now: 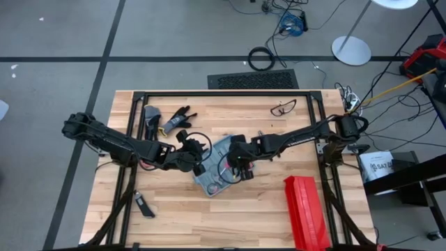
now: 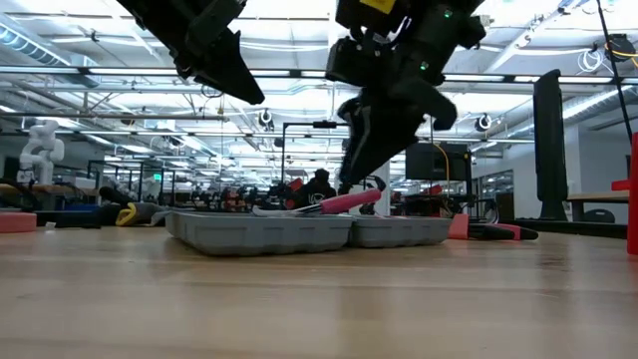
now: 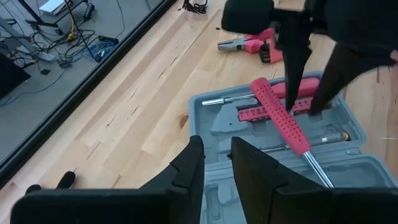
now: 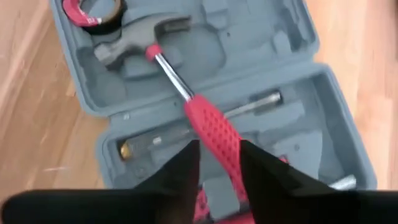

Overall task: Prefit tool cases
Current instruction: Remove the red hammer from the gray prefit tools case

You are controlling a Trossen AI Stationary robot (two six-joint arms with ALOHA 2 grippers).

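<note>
The blue-grey tool case (image 1: pixel 209 183) lies open on the table's middle, both halves flat (image 4: pixel 249 37). A hammer lies slantwise across it. Its head (image 4: pixel 134 37) sits in one half beside a red tape roll (image 4: pixel 93 12). Its red handle (image 3: pixel 280 112) crosses the hinge and tilts up (image 2: pixel 349 202). My right gripper (image 4: pixel 219 163) is open and points steeply down, one finger on either side of that handle. My left gripper (image 3: pixel 216 168) hovers over the case's left edge, open with a narrow gap and nothing in it. My right gripper's fingers (image 4: pixel 189 165) stand astride the hammer's red handle (image 4: pixel 217 140) near its free end, coming from above and lying across it. I cannot tell whether they touch it. The hammer rests on the case.
A long red ribbed box (image 1: pixel 306 209) stands at the near right. Red-handled pliers (image 3: pixel 245 43), a black glove (image 1: pixel 178 118) and glasses (image 1: pixel 282 108) lie toward the far edge. A small dark tool (image 1: pixel 144 206) lies near left. Other tools fill the case's slots (image 4: pixel 255 102).
</note>
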